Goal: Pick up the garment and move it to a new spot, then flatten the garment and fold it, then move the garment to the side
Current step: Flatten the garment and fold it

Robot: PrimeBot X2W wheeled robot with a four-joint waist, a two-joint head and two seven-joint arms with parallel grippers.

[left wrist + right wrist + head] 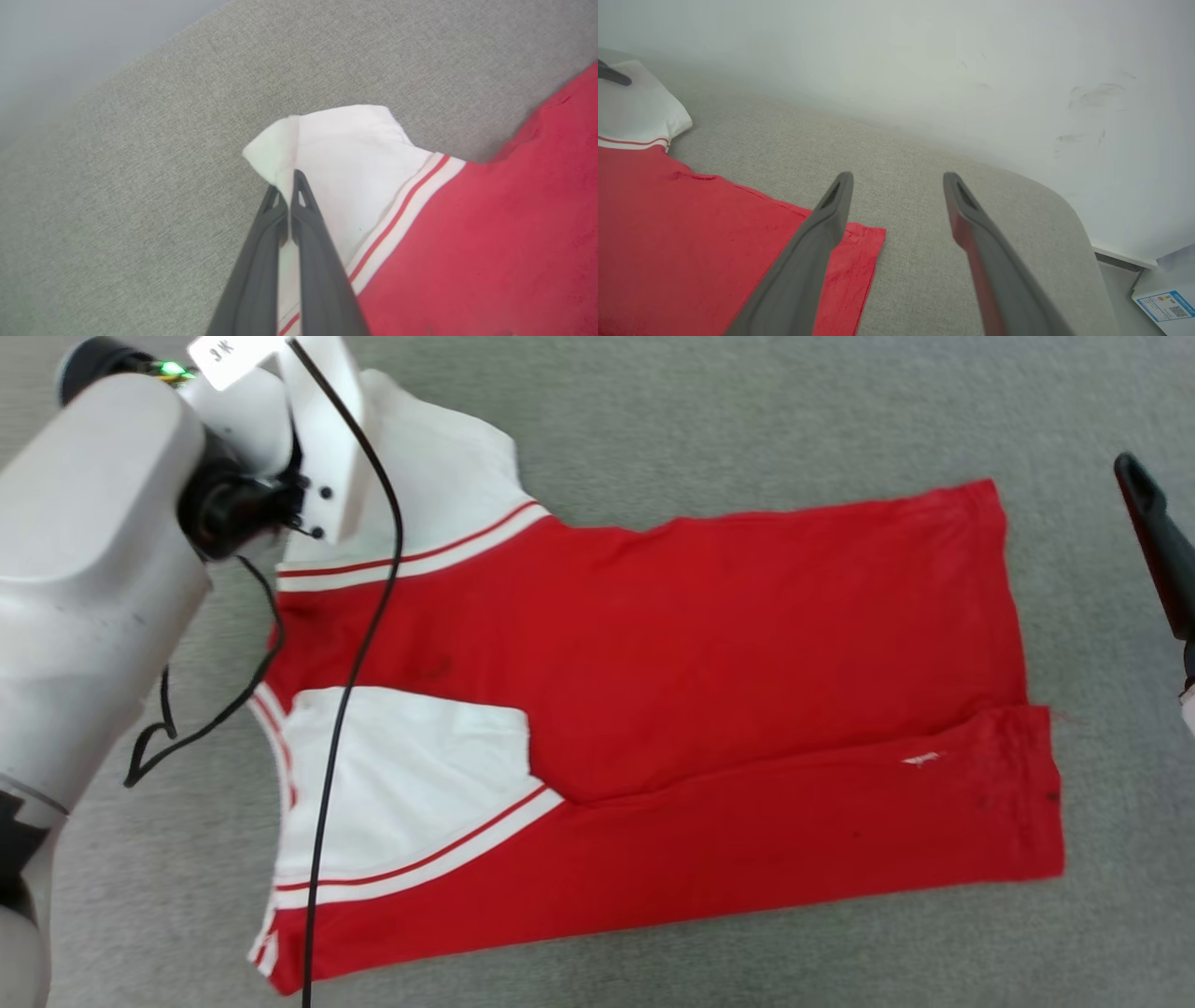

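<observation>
worktop open around garment; cable drapes across both sleeves; wall just beyond the far edge.

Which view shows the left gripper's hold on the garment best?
Left wrist view: the left gripper is shut on the garment's white sleeve. Head view: the forearm hides it. Right wrist view: a dark fingertip on the sleeve.

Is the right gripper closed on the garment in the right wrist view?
No, the right gripper is open: its fingers stand wide apart, with grey surface and the garment's red corner showing between them.
</observation>
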